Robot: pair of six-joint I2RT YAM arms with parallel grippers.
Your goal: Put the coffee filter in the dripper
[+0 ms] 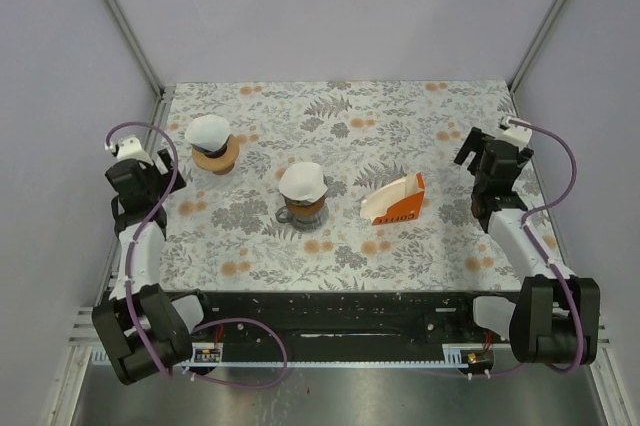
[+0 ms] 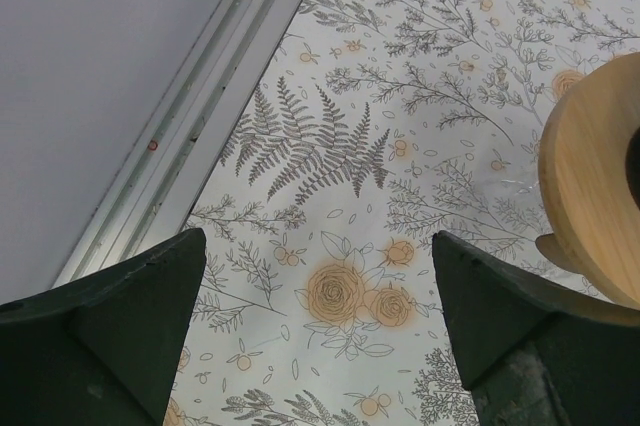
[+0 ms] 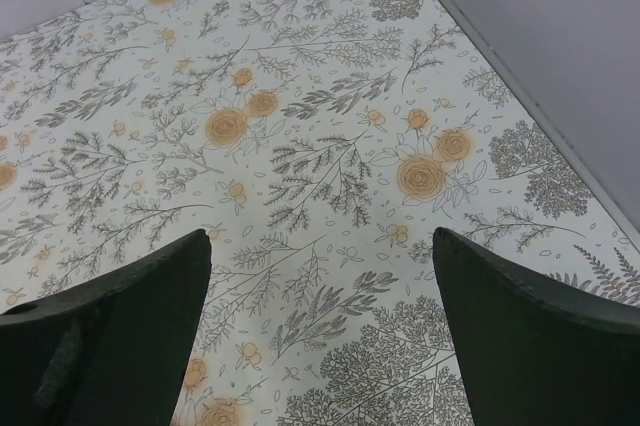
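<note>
Two drippers stand on the floral table, each with a white coffee filter in it. One dripper point(image 1: 214, 154) with a wooden base is at the back left, its filter point(image 1: 209, 131) on top. The other dripper point(image 1: 303, 210), dark and glassy, is at the centre with its filter point(image 1: 302, 180). An orange filter box point(image 1: 397, 202) with white filters lies right of centre. My left gripper point(image 1: 150, 168) is open and empty at the left edge; the wooden base point(image 2: 590, 186) shows at right in its wrist view. My right gripper point(image 1: 478, 168) is open and empty at the right.
A metal frame rail point(image 2: 190, 126) runs along the table's left edge beside my left gripper. Grey walls enclose the table on three sides. The right wrist view shows only floral tablecloth point(image 3: 300, 146) and the wall edge point(image 3: 520, 86).
</note>
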